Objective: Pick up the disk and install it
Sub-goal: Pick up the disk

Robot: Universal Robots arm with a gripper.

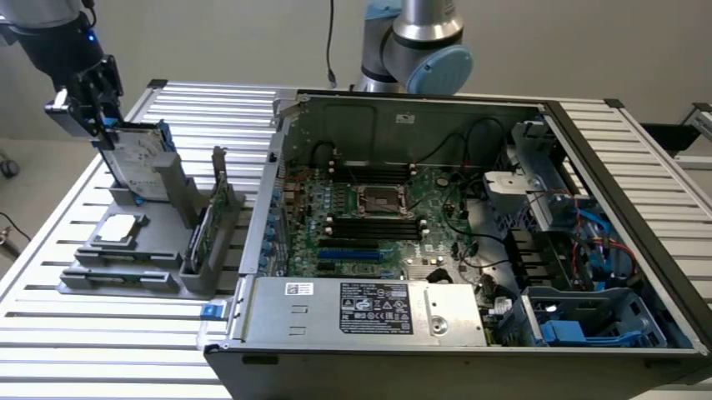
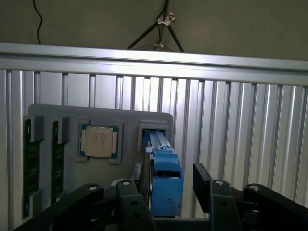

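table: nearest you, a slatted aluminium table (image 1: pixel 112 333) runs under everything, its bare ribs showing in front of and beside the hardware.
room: beyond the table's far edge you see a plain pale wall (image 1: pixel 223 42) with a black cable (image 1: pixel 330 42) hanging down it.
computer case: an open case (image 1: pixel 423 102) lies on its side in the middle of the table, its inside facing up at you.
case, near end: a silver power supply (image 1: pixel 368 308) with a white label fills the near edge; on the exterior view's right of it sits a blue drive bay (image 1: pixel 584 321).
case, middle: the green motherboard (image 1: pixel 384 242) lies flat on the case floor, its square processor socket (image 1: pixel 373 200) near the centre and black cables trailing toward the exterior view's right.
fixture tray: a grey parts tray (image 1: pixel 122 279) sits on the table at the exterior view's left, just beside the case.
tray, near part: a square silver processor chip (image 1: pixel 120 227) lies flat in its recess; green circuit cards (image 1: pixel 203 237) stand on edge in slots beside it.
tray, far part: the disk (image 1: pixel 139 162) stands upright on edge in its slot, blue carrier frame around it, white label facing the exterior camera.
gripper: your gripper (image 1: pixel 102 125) hangs over the disk's top edge. from the wrist you see the black fingers (image 2: pixel 202 180) on either side of the blue frame, jaws apart and not clamped on it.
arm: the grey arm (image 1: pixel 428 42) with its blue joint cap rises behind the case.
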